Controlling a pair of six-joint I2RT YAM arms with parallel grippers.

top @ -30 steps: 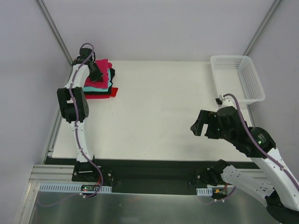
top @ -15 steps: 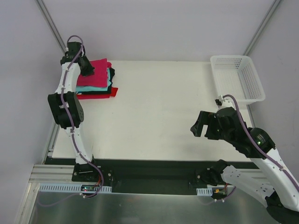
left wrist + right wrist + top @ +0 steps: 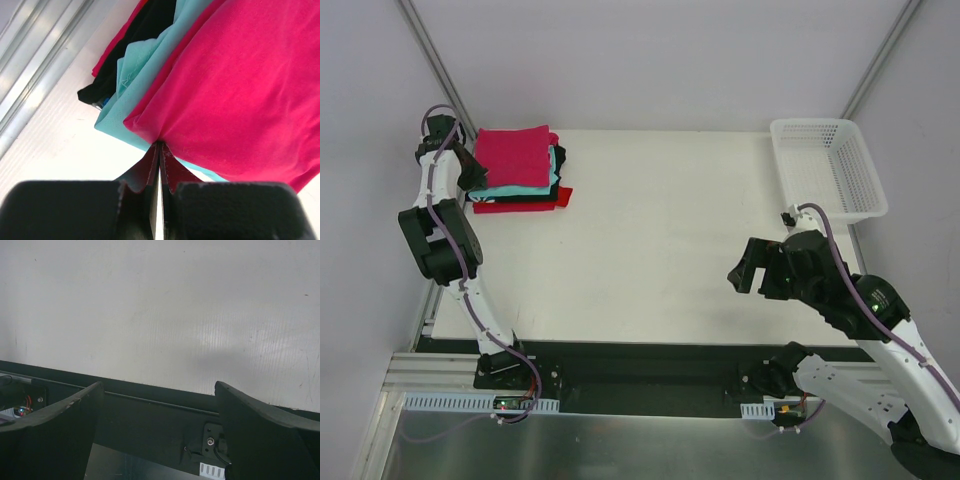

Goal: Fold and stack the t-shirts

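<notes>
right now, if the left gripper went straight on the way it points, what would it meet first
The crimson-pink t-shirt, the top one. The shut left gripper points right at its near edge, tips about at the cloth, though depth is unclear. The teal t-shirt lies just beneath.

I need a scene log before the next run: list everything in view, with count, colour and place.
crimson-pink t-shirt: one, folded, top of the stack at the table's far left corner
teal t-shirt: one, second in that stack
black t-shirt: one, under the teal one
red t-shirt: one, bottom of the stack
mesh basket: one, white, far right corner
table: one, white
left gripper: one, black, shut, tips at the crimson-pink t-shirt's edge
right gripper: one, black, open, above the table's near right, holding nothing
</notes>
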